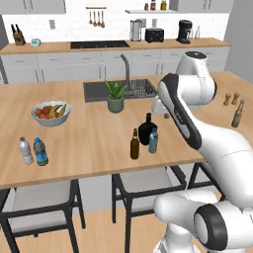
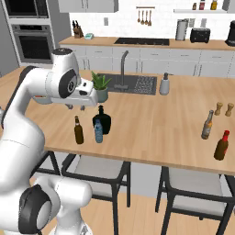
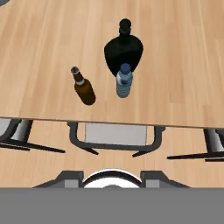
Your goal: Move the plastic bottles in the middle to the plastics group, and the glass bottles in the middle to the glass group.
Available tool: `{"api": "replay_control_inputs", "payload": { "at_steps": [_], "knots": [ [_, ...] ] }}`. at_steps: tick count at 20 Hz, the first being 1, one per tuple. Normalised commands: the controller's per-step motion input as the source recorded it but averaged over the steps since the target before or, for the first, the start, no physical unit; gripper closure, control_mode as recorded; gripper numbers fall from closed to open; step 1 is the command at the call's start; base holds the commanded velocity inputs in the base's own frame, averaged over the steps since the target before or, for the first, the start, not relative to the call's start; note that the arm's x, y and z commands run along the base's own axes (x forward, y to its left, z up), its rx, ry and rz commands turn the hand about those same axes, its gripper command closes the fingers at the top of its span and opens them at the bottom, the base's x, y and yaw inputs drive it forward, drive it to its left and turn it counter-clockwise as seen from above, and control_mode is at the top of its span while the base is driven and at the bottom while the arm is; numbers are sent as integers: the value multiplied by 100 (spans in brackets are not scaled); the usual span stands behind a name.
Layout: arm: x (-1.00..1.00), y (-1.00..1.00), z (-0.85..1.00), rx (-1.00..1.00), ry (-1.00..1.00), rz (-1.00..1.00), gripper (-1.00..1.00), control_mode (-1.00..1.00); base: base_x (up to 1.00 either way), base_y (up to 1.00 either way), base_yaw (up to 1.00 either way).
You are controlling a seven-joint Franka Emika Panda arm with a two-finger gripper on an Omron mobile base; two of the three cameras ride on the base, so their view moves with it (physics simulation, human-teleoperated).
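My arm is folded high above the wooden island counter (image 1: 99,143), and my claw (image 2: 75,106) hangs over the middle cluster, looking down at it; I judge this a survey position before a first pick. Whether my jaws stand wide or narrow I cannot tell from these views, and I see nothing between them.

The black flask (image 3: 124,50) is the largest of the three middle items. It stands upright with the pale-blue water bottle (image 3: 124,82) just in front of it, nearly touching from above. The brown beer bottle (image 3: 83,87) stands apart to one side, nearer the counter edge. All three remain unsorted.

The glass group, a tall grey-brown bottle (image 2: 207,125), stands well off toward the far right end, near two wooden shakers (image 2: 224,109) and a red-capped bottle (image 2: 221,146).

The plastics group (image 1: 33,151), two small bottles side by side, stands at the opposite end, near the front edge.

As to containers: the bowl (image 1: 51,114) holds mixed fruit, and the pot (image 1: 115,104) holds a green plant. The sink (image 1: 118,90) appears empty.
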Motion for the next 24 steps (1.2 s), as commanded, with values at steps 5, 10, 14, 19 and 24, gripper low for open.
{"api": "replay_control_inputs", "payload": {
  "at_steps": [5, 10, 14, 19, 24],
  "knots": [
    [-6, -15, 0, 8, -3, 0, -100, -100, 0, 0, 0],
    [0, 0, 0, 1, -1, 0, -100, -100, 0, 0, 0],
    [3, -5, -11, -2, 1, 0, -100, -100, 0, 0, 0],
    [62, 83, -19, -13, 0, -17, -100, -100, 0, 0, 0],
    [77, 92, -30, -12, 0, -18, -100, -100, 0, 0, 0]
  ]
}}
